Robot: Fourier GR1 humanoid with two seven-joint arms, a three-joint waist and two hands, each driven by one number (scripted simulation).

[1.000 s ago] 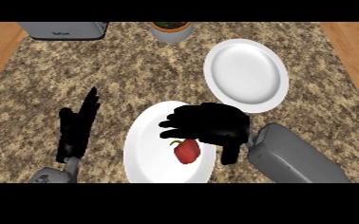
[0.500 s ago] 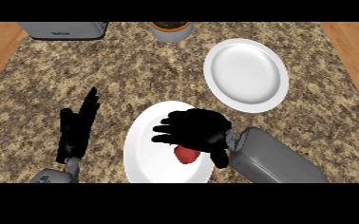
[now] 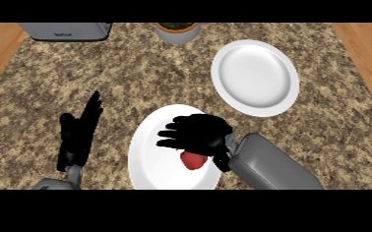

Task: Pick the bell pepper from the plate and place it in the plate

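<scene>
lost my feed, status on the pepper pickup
Left hand open, resting at left. Right hand open over bell pepper, on near plate. Nothing between it and far plate.

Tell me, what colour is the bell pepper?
Red. The bell pepper shows best in the head view.

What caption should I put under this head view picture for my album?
Black right hand over a small red bell pepper on the near round white plate.

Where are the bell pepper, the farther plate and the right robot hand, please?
bell pepper (image 3: 193,161): head view, on its visible red body.
farther plate (image 3: 254,78): head view, on its bare white centre.
right robot hand (image 3: 200,133): head view, on the hand's back.
</scene>
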